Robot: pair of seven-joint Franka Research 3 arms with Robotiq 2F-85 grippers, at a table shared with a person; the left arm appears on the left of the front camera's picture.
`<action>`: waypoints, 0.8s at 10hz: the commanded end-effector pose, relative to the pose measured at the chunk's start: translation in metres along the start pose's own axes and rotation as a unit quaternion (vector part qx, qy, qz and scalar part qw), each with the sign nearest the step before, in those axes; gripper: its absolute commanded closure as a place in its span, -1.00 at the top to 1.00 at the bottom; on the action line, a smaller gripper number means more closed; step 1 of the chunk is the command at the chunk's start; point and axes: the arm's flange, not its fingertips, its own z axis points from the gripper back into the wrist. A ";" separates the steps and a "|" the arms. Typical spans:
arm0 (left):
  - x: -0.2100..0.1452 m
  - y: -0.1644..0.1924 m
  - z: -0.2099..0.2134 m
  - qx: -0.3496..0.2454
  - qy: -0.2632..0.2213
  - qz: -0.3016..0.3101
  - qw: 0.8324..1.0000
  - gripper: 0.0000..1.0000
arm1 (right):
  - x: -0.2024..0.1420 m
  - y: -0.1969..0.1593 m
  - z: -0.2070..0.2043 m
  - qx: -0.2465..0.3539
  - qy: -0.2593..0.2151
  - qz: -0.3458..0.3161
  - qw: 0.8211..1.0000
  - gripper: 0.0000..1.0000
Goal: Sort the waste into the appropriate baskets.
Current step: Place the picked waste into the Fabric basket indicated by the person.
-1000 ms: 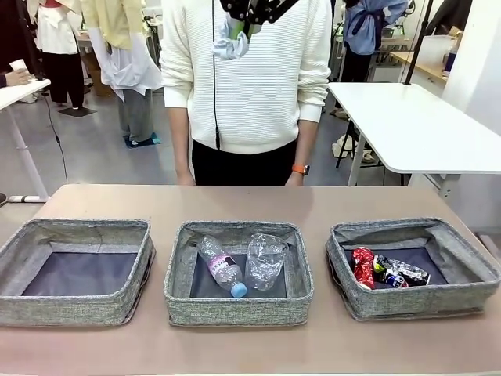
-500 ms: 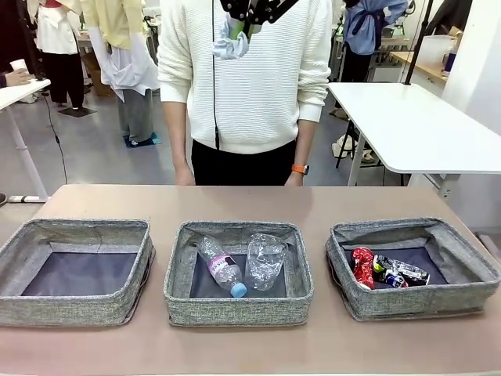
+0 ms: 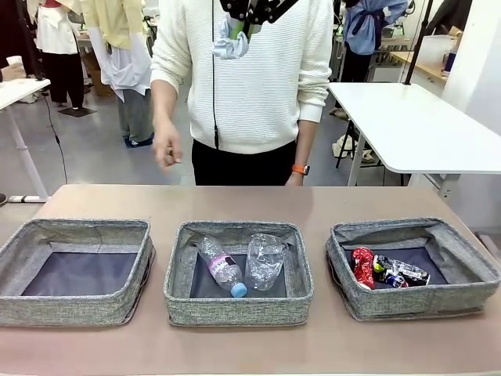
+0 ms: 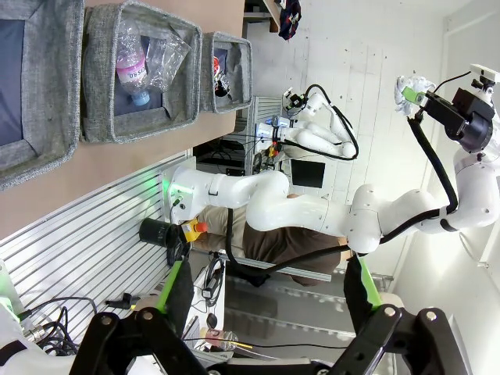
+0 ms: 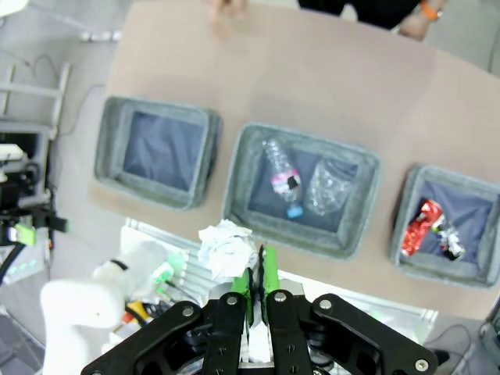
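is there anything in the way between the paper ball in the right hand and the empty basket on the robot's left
Nothing visible. The right hand holds the paper ball high above the table, and the left basket sits open with a bare base. The person's hand hovers beyond the table's far edge, not over that basket.

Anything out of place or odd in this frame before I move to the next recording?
Nothing stands out. The bottle and cup lie in the middle basket, both cans in the right basket; the left basket holds nothing. The right gripper holds the paper ball high above the table.
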 end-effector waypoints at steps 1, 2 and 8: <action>-0.002 -0.004 0.000 -0.007 0.002 -0.002 1.000 1.00 | -0.005 -0.001 0.000 0.002 -0.005 -0.003 1.000 -0.87; -0.002 -0.004 0.000 -0.007 0.002 -0.002 1.000 1.00 | -0.005 -0.001 0.000 0.002 -0.005 -0.003 1.000 -0.87; -0.002 -0.004 0.000 -0.007 0.002 -0.002 1.000 1.00 | -0.005 -0.001 0.000 0.002 -0.005 -0.003 1.000 -0.87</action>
